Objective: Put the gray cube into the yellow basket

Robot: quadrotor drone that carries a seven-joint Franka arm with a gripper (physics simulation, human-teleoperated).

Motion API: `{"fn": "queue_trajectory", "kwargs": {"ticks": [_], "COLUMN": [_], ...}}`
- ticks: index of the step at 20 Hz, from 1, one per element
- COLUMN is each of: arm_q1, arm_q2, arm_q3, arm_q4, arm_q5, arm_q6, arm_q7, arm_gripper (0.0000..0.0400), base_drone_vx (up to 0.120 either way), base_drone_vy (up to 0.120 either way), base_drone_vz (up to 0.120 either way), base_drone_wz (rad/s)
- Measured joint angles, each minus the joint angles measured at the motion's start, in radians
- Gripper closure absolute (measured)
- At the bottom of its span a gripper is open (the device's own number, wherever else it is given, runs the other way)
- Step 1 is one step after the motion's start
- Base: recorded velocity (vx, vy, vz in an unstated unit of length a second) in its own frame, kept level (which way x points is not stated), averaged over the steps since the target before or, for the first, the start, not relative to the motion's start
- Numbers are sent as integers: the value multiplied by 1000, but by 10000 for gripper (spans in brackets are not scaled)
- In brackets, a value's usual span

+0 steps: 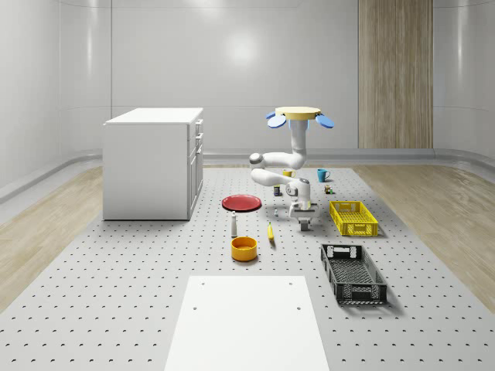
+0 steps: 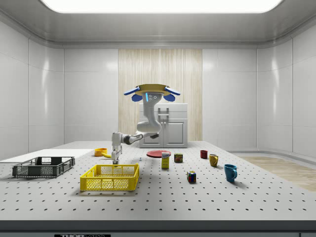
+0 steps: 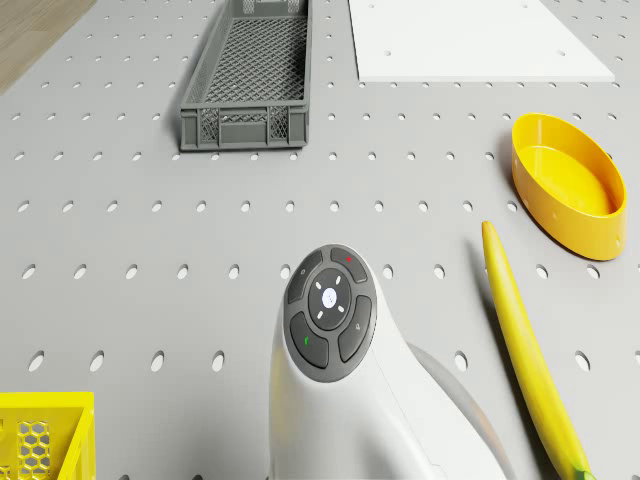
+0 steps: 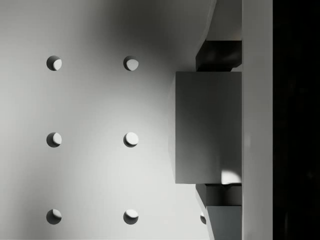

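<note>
White sheet point(image 1: 246, 321): nearest the whole-scene camera, flat on the pegboard table point(image 1: 116, 294), clear of the work.
Cabinet point(image 1: 153, 162): at the whole-scene view's left, well apart from the action.
Orange bowl point(image 1: 244, 248) and banana point(image 1: 271, 233): left of the arm, near it but not in its way.
Drone point(image 1: 300, 116): hovers above the table's far middle so the arm can reach down and forward.
Gripper point(image 1: 307, 222): low over the table, just left of the basket; clamped on the cube, a finger point(image 4: 220, 55) on each of two opposite faces.
Gray cube point(image 4: 207, 127): gripped between the fingers, seemingly just off the table, not yet in the basket.
Yellow basket point(image 1: 353, 217): right of the gripper, mouth upward, likely the next stop.
Black crate point(image 1: 353, 272): nearer the camera and right, a distractor.
</note>
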Motion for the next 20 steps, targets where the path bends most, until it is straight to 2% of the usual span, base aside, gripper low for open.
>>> {"fn": "queue_trajectory", "kwargs": {"ticks": [8,13,18,20], "arm_q1": [1,10,19,20], "arm_q2": [3,2,0,-1], "arm_q3": [0,39,91,104], "arm_q4": [0,-17,-36,-39], "arm_q5": [-1,34,84,95], "arm_q6": [-3,-22,-44,-49], "arm_q7": [-1,-1,1,1], "arm_gripper": [147,149,149,149], "base_drone_vx": [0,0,0,-100], "base_drone_vy": [0,0,0,60], "base_drone_vz": [0,0,112,120], "base_drone_wz": [0,0,0,0]}}
